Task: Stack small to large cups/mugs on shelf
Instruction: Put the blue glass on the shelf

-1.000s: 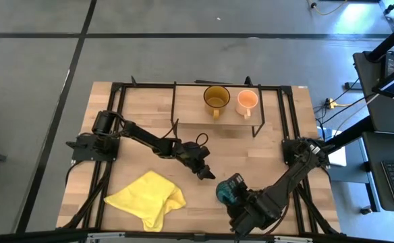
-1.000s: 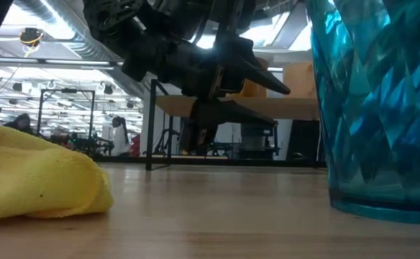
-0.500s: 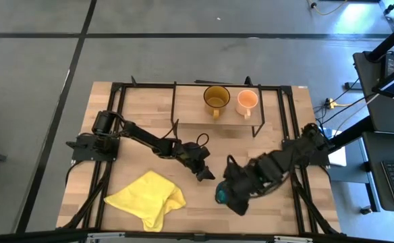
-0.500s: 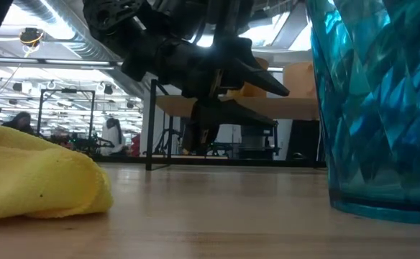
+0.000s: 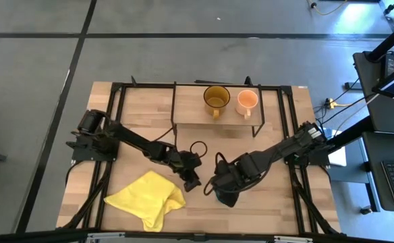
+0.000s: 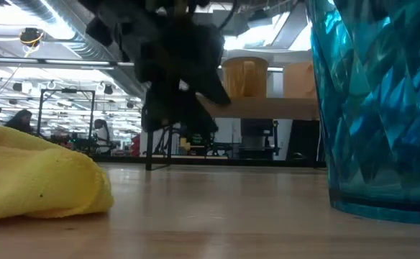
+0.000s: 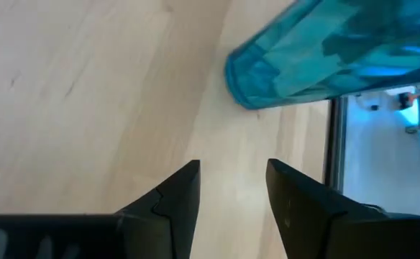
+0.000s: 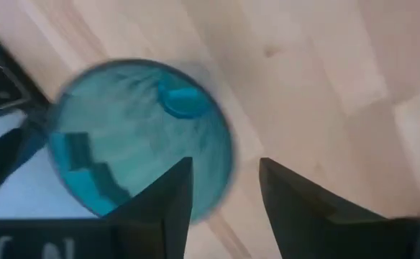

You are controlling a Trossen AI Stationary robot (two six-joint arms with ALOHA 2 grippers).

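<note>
The tall teal tumbler point(image 6: 382, 108) stands upright on its base on the tabletop, near the front edge; in the high view only a sliver of the tumbler point(image 5: 218, 196) shows under my right arm. My right gripper point(image 8: 224, 191) hangs open above the tumbler's mouth point(image 8: 142, 137), pointing down. My left gripper point(image 7: 231, 194) is open, slanting down toward the tumbler's base point(image 7: 267, 79) from the table's left, a short way off. The amber mug point(image 5: 216, 98) and the pale-orange mug point(image 5: 247, 101) stand side by side on the shelf point(image 5: 190, 106) at the far side.
A crumpled yellow cloth point(image 5: 146, 198) lies at the front left, close to my left gripper point(image 5: 191, 179). The black metal frame point(image 5: 116, 101) runs round the table's edges. Bare wood lies between the shelf and the tumbler.
My right gripper has moved a little toward the far side, rolling about its axis, and now hangs over the tumbler. My left gripper has drawn back toward the left and near edge and has turned. The tumbler has stayed put.
</note>
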